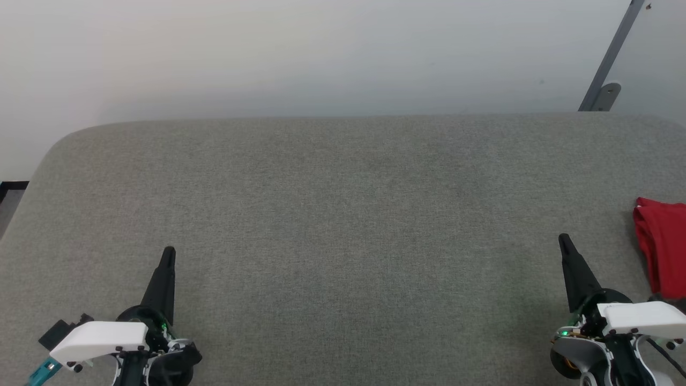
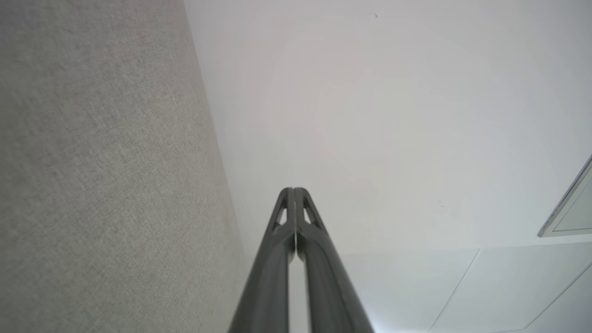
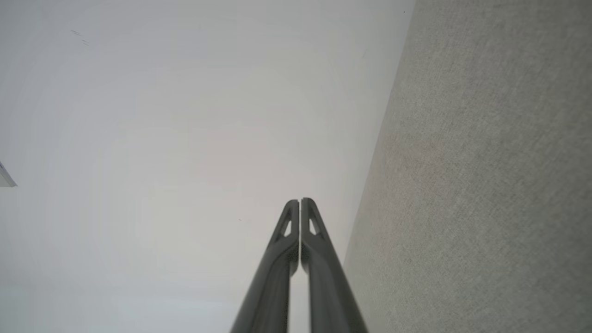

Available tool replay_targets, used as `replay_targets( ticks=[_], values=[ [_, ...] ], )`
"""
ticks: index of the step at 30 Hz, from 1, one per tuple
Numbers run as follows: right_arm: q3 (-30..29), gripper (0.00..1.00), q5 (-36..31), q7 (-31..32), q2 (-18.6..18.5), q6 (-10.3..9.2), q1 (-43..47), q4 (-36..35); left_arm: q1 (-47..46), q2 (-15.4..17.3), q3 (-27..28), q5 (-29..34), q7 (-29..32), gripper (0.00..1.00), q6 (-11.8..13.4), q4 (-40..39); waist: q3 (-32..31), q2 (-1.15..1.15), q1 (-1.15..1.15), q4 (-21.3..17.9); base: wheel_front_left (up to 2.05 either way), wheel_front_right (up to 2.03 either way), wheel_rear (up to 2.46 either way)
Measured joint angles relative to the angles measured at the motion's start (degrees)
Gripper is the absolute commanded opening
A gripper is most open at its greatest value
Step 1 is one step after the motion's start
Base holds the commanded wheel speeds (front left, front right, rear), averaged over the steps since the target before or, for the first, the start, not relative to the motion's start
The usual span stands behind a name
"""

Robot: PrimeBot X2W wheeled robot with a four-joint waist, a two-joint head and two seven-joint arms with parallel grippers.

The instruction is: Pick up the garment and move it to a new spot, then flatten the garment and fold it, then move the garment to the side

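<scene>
Idling low over the grey padded surface (image 1: 343, 214), with left gripper (image 1: 168, 252) and right gripper (image 1: 564, 239) both pinched fully closed and holding nothing. Spotting the garment (image 1: 664, 246) at the far right edge, just beyond the right gripper: a compact red bundle, partly cut off. Hard to call, either pick-up not yet begun or set-aside already done. If the former, calls for spreading the right jaws, reaching rightward and down, then pinching a fold.
</scene>
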Motion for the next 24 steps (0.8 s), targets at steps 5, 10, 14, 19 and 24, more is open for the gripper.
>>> replay_targets(
  ticks=[5,10,14,19,24],
  values=[
    [0.1,0.0,1.4,0.3,0.2,0.0,-0.4,0.3,-0.4,-0.1,0.2,-1.3,0.4,0.0,0.0,0.1,0.0,0.0,0.0,-0.2,0.0,0.0,0.0],
    [0.1,0.0,1.4,0.3,0.2,0.0,-0.5,0.3,-0.4,-0.1,0.2,-1.3,0.4,0.0,0.0,0.1,0.0,0.0,0.0,-0.2,0.0,0.0,0.0],
    [0.1,0.0,1.4,0.3,0.2,0.0,-0.5,0.3,-0.4,-0.2,0.3,-1.3,0.5,0.0,0.0,0.1,0.0,0.0,0.0,-0.2,0.0,0.0,0.0],
    [0.1,0.0,1.4,0.3,0.2,0.0,-0.5,0.3,-0.4,-0.2,0.3,-1.3,0.6,0.0,0.0,0.1,0.0,0.0,0.0,-0.2,0.0,0.0,0.0],
    [0.1,0.0,1.4,0.3,0.2,0.0,-0.5,0.3,-0.4,-0.3,0.4,-1.2,0.7,0.0,0.0,0.1,0.0,0.0,0.0,-0.2,0.0,0.0,0.0]
  ],
)
